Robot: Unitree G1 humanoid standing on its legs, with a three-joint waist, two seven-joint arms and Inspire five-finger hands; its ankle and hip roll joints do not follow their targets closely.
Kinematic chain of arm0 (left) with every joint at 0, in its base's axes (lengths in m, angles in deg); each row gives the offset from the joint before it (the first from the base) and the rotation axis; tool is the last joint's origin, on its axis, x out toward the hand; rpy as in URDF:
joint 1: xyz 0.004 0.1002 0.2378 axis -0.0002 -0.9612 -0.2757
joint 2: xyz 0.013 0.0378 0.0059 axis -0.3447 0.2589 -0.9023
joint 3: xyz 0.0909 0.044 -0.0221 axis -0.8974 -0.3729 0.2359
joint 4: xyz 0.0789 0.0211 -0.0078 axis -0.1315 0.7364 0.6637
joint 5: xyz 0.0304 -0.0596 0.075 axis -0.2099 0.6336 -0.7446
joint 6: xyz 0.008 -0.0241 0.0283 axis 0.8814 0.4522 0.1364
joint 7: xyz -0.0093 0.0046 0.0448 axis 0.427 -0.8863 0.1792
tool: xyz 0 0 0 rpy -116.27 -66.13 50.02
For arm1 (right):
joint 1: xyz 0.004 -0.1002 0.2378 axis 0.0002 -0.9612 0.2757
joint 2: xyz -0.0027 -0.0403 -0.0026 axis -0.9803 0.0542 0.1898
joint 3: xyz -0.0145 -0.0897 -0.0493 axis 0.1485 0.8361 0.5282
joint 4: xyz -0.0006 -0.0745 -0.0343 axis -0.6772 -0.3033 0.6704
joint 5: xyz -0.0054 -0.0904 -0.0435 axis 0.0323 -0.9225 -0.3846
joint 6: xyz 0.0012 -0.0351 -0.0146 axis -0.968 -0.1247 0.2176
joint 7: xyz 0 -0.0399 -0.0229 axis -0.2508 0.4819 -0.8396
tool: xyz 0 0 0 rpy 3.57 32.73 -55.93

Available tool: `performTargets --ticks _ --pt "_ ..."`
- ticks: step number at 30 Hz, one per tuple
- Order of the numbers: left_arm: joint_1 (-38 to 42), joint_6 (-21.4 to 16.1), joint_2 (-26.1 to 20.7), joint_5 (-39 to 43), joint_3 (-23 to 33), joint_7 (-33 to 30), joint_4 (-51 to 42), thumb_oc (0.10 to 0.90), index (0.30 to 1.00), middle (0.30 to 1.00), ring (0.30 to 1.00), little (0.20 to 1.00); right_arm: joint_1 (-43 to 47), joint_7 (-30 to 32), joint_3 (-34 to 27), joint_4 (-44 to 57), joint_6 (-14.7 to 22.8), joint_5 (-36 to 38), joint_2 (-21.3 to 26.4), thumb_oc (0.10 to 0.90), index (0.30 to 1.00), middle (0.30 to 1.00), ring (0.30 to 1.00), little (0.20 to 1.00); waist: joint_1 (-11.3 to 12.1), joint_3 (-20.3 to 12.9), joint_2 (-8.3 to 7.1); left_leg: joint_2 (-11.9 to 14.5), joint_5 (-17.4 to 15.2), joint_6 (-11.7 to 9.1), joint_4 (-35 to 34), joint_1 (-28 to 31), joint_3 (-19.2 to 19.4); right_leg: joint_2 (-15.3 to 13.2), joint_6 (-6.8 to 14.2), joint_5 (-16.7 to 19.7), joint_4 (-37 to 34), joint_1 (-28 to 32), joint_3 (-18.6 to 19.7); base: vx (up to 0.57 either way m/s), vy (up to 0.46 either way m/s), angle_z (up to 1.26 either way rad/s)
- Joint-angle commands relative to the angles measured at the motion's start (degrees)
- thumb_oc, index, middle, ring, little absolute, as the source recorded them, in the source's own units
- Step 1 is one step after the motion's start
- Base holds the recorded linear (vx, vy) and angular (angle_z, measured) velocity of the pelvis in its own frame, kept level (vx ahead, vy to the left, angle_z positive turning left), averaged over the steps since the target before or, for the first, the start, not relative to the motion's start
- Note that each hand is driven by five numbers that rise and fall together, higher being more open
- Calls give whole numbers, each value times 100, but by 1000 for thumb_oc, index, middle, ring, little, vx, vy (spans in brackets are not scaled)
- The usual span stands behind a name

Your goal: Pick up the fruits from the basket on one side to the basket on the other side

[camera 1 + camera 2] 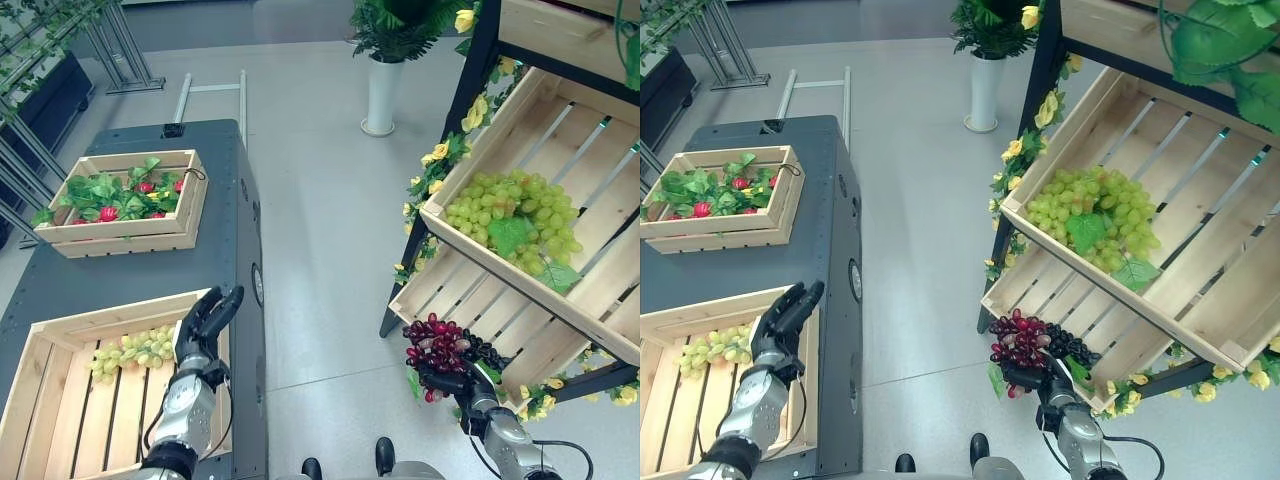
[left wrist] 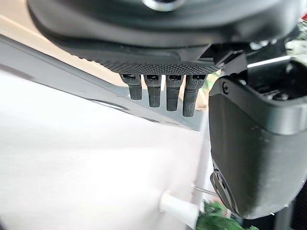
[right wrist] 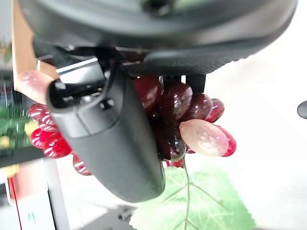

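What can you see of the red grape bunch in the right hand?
The red grape bunch is a cluster of glossy dark red to maroon grapes, plastic-looking, with a green leaf hanging below it. The right hand grips it from underneath, thumb and fingers curled round it, as the right wrist view shows. It is held up at the front edge of the lower shelf crate, beside a black grape bunch.

A tall white vase with a dark green leafy plant stands on the grey floor. Yellow artificial flowers trim the black shelf frame.
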Motion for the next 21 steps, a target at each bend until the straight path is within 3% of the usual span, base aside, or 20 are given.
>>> performTargets --ticks 1,7,13,21 --pt "856 -760 -145 -141 54 -139 115 800 900 900 900 900 969 -3 -519 96 666 529 286 400 300 300 300 300 44 290 80 -222 -320 32 528 -554 -243 230 -350 -545 769 -185 -256 -190 -28 -3" --pt "1614 -924 -290 74 -76 -384 144 800 900 900 900 900 2097 483 -697 -103 832 943 638 400 300 300 300 300 205 1256 -51 -212 -650 -25 2190 -1901 -237 80 -476 -836 2054 -1234 -614 -288 -53 1" --pt "1773 -893 -270 -145 -271 -385 -169 800 900 900 900 900 2253 662 -1075 -34 863 982 1069 400 300 300 300 300 274 1537 -55 -321 -997 15 3181 -2636 -407 -48 -584 -1277 3252 -1943 -792 -94 -1 12" --pt "1812 -716 -361 6 -390 -180 -758 800 900 900 900 900 2468 1034 -1426 3 911 930 1551 400 300 300 300 300 361 1860 -22 -410 -1139 31 3878 -3359 -450 -150 -610 -1466 4167 -2678 -816 -43 -7 10"
